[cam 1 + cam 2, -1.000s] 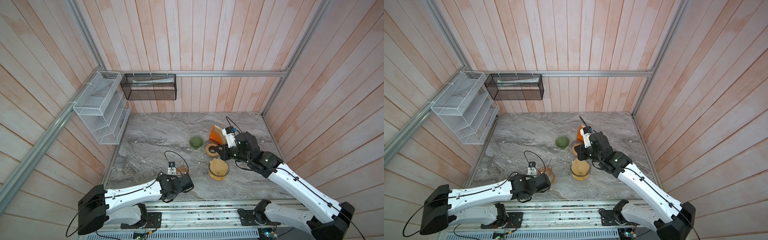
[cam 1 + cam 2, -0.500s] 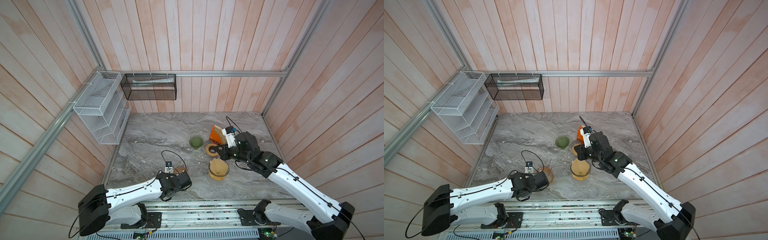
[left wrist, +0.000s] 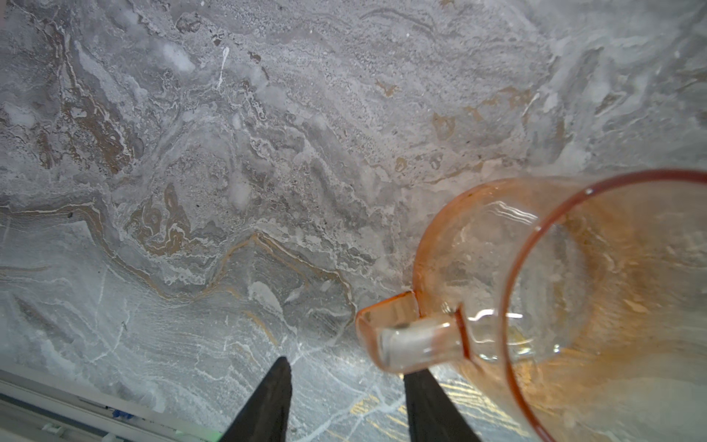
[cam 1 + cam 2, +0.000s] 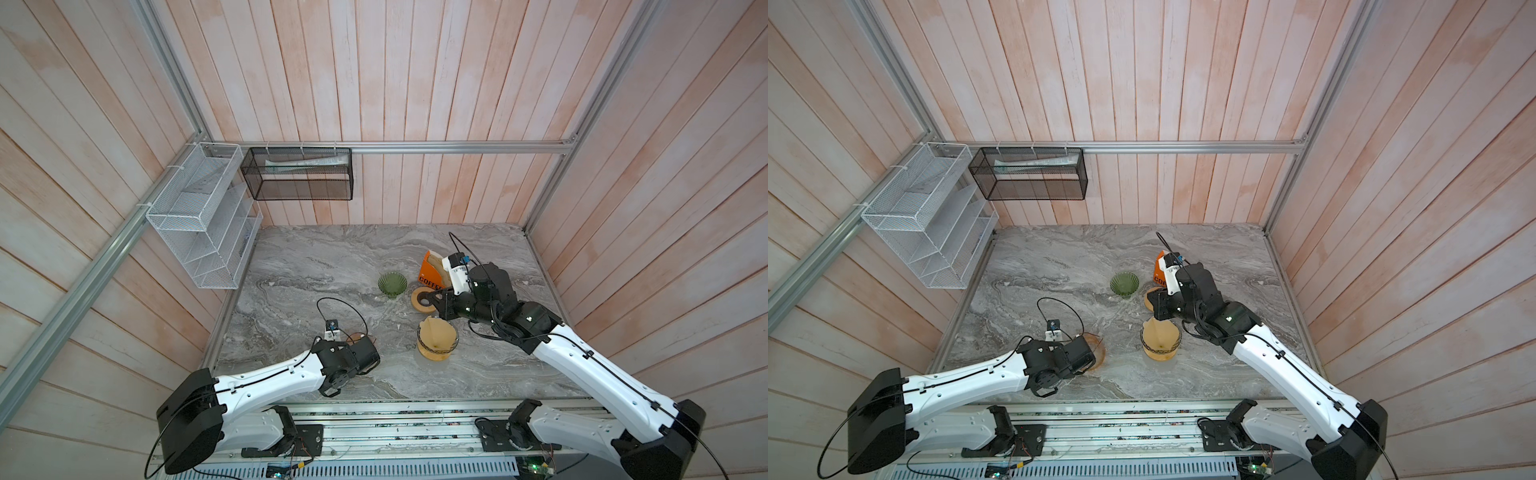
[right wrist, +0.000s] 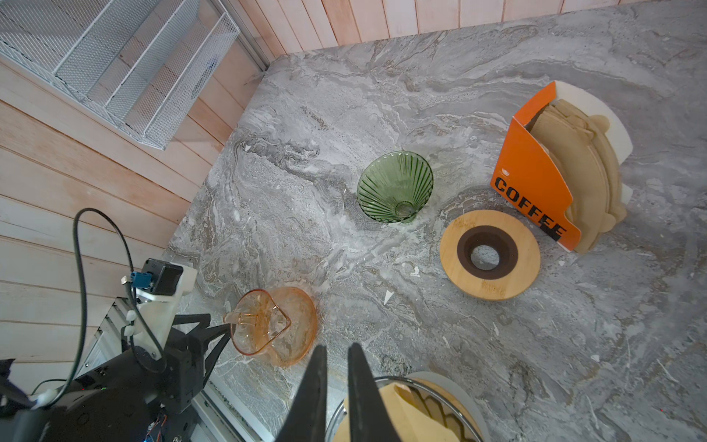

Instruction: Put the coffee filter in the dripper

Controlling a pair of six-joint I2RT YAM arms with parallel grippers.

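Note:
A brown paper coffee filter [image 4: 436,334] stands inside the dripper [image 4: 436,354], a wire-framed cone on a wooden base at the front right of the marble top. In the right wrist view the filter [image 5: 413,413] fills the dripper's metal rim [image 5: 432,384]. My right gripper [image 5: 336,350] hovers over the rim's edge, its fingers only a narrow slit apart, with bare marble showing between them. The left gripper [image 3: 350,379] is open at the handle of a pink glass server [image 3: 574,306], with nothing between its fingers.
A green ribbed glass cone [image 5: 396,187] and a wooden ring [image 5: 489,254] lie behind the dripper. An orange box [image 5: 535,191] marked COFFEE holds several more filters. A white wire rack [image 4: 199,216] and a black mesh basket [image 4: 297,174] hang on the walls.
The left wrist has edged slightly to the left beside the glass server. The right arm has stayed where it was.

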